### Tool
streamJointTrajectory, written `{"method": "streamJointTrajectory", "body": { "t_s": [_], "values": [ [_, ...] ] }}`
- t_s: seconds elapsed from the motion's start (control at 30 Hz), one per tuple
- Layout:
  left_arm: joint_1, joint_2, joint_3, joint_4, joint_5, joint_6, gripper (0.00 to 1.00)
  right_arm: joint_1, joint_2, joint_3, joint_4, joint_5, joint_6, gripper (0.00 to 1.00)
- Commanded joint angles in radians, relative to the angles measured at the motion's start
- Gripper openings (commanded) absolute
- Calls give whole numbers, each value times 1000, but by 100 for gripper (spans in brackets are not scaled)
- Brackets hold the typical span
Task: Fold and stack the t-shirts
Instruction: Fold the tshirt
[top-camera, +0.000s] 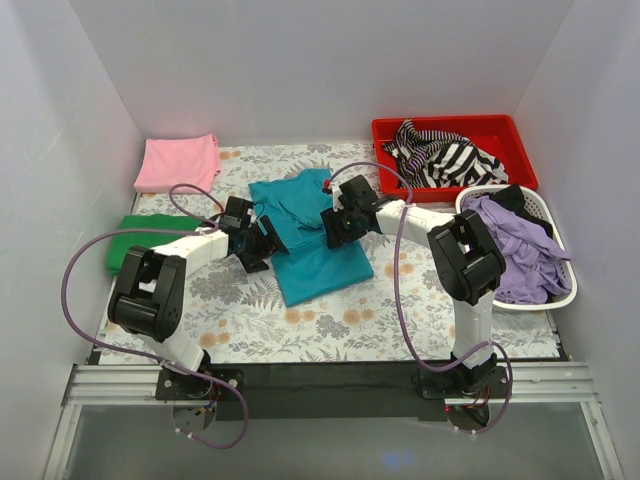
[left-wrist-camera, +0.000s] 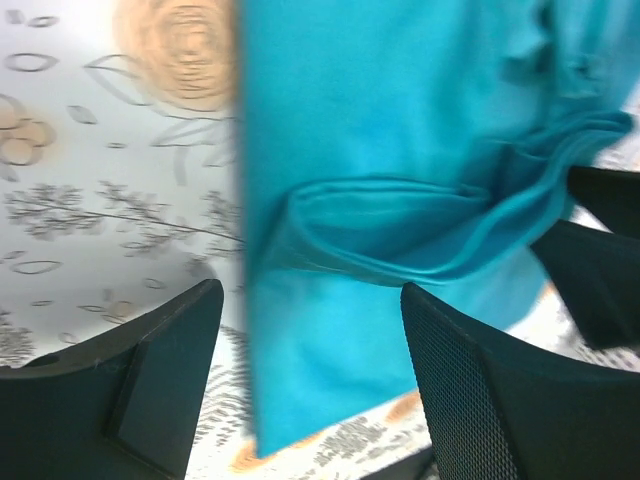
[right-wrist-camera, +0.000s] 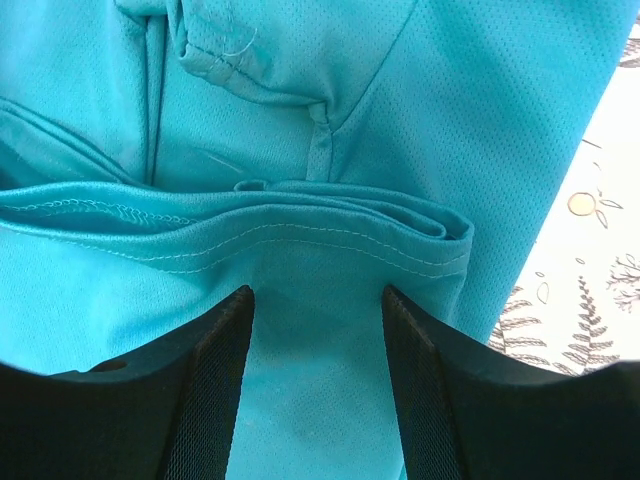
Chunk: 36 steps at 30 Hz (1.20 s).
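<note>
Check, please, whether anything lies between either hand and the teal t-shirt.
Nothing visible does. The left hand and right hand are both open right at the teal t-shirt, with its folded cloth showing between their fingers, and some of the patterned tablecloth too between the left hand's.

No text, label, brand, number or sign can be read in any view.
</note>
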Motion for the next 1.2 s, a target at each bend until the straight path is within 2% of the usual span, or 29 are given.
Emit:
{"method": "streamJointTrajectory", "body": {
  "t_s": [0.0,0.1,0.23,0.33,0.4,0.67,0.77,0.87,0.97,1.13,1.17],
  "values": [
    [0,19,8,-51,-100,38,70,-7,-17,-41,-21,62,-10,61],
    [0,51,25,-75,-130,39,71,-7,-21,-59,-21,42,-10,61],
    [0,-4,31,-61,-123,42,70,-5,-28,-76,-23,39,-10,61],
    [0,-16,79,-168,-204,44,71,-7,-37,-74,-23,34,-11,61],
    [-11,-13,102,-256,-316,54,70,-7,-41,-71,-23,30,-11,61],
    [-37,19,96,-322,-482,27,70,-7,-52,-48,-24,8,-10,61],
    [-49,12,111,-315,-456,21,69,-5,-75,-47,-26,-10,-11,61],
    [-78,-68,126,-267,-408,33,69,-5,-103,-48,-26,-12,-14,62],
    [-83,-107,162,-233,-284,41,69,-4,-118,-44,-32,-9,-16,62],
    [-130,-56,191,-222,-241,21,69,-4,-117,-36,-38,-12,-11,62],
    [-133,-45,183,-212,-153,18,69,-4,-115,-33,-38,-12,-11,62]
  ]
}}
